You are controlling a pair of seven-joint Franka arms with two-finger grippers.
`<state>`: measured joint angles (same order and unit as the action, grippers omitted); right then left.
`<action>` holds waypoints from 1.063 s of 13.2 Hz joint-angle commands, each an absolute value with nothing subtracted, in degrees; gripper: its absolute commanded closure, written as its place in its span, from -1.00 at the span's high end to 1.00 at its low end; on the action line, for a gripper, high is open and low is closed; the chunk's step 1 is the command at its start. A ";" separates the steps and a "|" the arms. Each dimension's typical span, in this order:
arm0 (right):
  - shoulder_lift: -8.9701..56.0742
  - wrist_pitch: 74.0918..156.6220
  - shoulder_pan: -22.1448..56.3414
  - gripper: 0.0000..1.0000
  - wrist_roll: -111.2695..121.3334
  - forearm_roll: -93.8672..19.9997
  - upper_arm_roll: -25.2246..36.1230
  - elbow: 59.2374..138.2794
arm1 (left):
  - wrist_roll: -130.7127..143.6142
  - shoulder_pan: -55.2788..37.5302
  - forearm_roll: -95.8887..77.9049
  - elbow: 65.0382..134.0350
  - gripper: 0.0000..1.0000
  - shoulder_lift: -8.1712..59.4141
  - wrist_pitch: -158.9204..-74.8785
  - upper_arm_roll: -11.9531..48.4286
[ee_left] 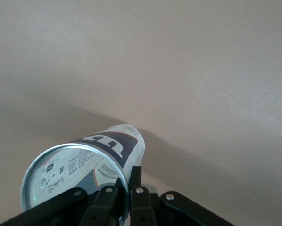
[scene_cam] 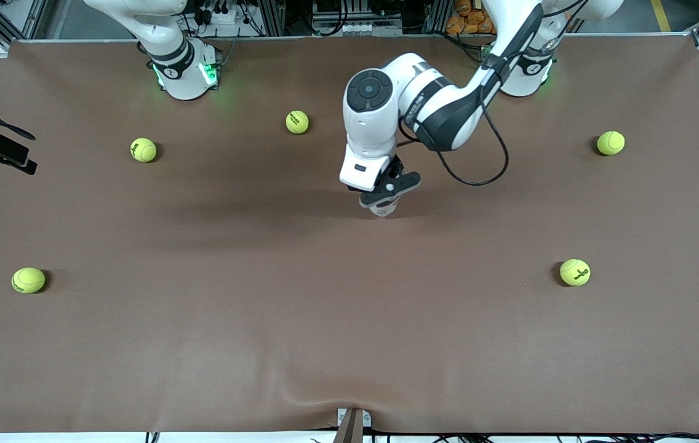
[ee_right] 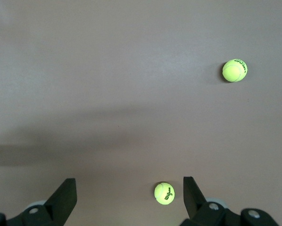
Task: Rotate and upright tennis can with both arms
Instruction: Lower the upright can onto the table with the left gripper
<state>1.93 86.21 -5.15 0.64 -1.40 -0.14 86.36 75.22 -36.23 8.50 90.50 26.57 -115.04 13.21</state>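
A brown mat covers our table, five balls scattered on it. Our right gripper waits high near its base with fingers spread wide and empty. At mid-table our left gripper is clamped on the rim of the can, which stands upright or nearly so on the mat. We judge only release and retreat remain

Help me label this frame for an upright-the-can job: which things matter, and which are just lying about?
Belongs to the job:
tennis can, standing upright on the table
left gripper, at the can's open rim
right gripper, open, waiting up high

Lying about:
five tennis balls, e.g., scattered on the table
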 commanded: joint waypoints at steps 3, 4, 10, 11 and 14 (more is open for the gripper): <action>2.29 85.87 -5.27 1.00 0.00 -2.20 -0.26 85.43 | 82.87 -38.14 11.42 89.38 -1.00 27.51 -117.33 12.92; 2.29 85.87 -5.27 1.00 0.00 -2.20 -0.26 85.34 | 83.58 -38.58 12.21 89.12 -1.00 28.38 -117.59 12.92; 2.37 85.87 -5.19 1.00 0.00 -2.20 -0.26 85.43 | 87.63 -41.74 13.79 83.86 -1.00 34.26 -117.60 12.57; 2.29 85.87 -5.19 1.00 0.00 -2.20 -0.26 85.43 | 87.80 -41.92 14.06 83.67 -1.00 34.80 -117.60 12.48; 2.37 85.87 -5.19 1.00 0.00 -2.20 -0.26 85.43 | 87.71 -42.10 14.06 83.67 -0.18 34.89 -117.60 12.48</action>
<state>1.94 86.22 -5.15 0.64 -1.40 -0.15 86.36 86.54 -41.40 13.06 85.55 32.68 -116.83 12.89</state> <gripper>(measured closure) 0.000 0.960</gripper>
